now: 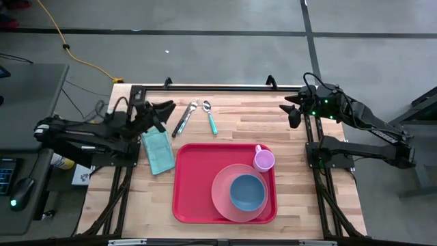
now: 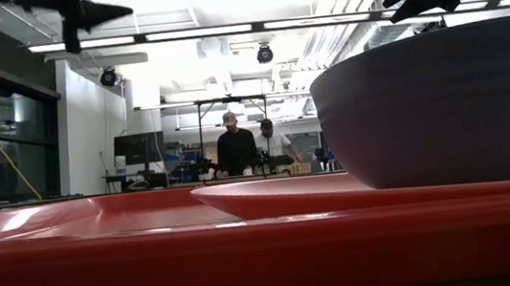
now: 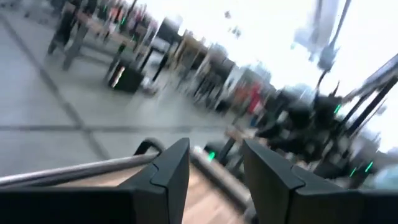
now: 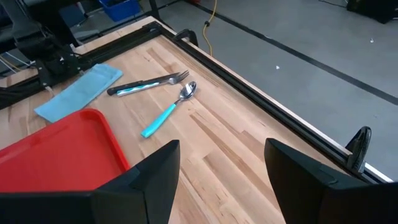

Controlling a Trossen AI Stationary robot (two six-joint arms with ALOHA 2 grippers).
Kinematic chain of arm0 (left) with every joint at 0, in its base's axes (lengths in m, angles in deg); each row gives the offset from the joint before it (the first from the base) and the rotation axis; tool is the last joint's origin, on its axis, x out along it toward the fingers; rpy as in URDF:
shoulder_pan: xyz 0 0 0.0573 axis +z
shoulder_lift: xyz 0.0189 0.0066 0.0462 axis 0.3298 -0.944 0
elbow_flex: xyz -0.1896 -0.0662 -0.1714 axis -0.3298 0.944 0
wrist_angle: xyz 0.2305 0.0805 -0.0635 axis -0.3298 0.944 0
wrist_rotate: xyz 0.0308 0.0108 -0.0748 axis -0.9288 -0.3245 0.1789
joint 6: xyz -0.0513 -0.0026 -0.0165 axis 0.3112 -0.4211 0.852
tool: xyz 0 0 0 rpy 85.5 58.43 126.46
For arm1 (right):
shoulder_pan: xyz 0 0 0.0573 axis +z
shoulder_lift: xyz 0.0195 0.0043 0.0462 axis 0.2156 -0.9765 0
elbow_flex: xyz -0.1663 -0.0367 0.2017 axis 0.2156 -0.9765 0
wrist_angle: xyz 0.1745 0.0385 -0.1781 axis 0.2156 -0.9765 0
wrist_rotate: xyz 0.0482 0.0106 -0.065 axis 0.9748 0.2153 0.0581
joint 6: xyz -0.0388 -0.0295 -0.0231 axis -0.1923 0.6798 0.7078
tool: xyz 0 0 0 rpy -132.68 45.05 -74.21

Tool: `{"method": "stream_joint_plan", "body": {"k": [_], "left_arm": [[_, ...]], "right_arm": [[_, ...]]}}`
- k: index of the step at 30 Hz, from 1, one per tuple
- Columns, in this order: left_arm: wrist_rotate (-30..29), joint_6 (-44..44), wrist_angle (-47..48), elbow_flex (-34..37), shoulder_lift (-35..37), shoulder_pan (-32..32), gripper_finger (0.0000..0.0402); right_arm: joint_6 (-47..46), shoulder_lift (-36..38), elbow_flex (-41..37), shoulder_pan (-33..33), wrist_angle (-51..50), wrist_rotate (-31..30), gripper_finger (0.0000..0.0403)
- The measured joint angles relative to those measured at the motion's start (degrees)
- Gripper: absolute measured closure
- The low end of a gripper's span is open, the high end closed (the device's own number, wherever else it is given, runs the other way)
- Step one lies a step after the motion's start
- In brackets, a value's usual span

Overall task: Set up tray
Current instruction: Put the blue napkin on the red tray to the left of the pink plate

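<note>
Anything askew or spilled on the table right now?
Nothing spilled. The fork, spoon and napkin lie off the tray, all at slight angles; plate, bowl and cup sit on it.

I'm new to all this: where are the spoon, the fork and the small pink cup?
spoon (image 4: 169, 109), right wrist view, on its teal handle.
fork (image 4: 149, 83), right wrist view, mid-handle.
cup (image 1: 264, 160), high view, on its rim.

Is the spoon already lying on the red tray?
No, the spoon lies on the bare table beside the fork, outside the tray.
</note>
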Motion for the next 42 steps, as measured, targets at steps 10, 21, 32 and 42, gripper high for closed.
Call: {"method": "stream_joint_plan", "body": {"k": [10, 21, 32, 42], "left_arm": [[-5.7, 9.4, 3.8, 3.8, -0.5, -4.2, 0.0222], [-16.5, 36.2, 64.4, -15.9, -2.7, -19.2, 0.0239], [11.8, 39.2, 88.3, -26.5, -17.1, -22.5, 0.0294], [30.7, 24.9, 90.1, -26.6, -24.7, -22.5, 0.0239]], "right_arm": [[-1.7, 0.0, 0.0, 0.0, -0.1, 1.2, 0.0190], [-1.5, 0.0, 0.0, 0.0, -0.1, 1.0, 0.0190], [-0.8, 0.0, 0.0, 0.0, -0.1, 0.9, 0.0190], [-0.8, 0.0, 0.0, 0.0, -0.1, 2.4, 0.0190]]}}
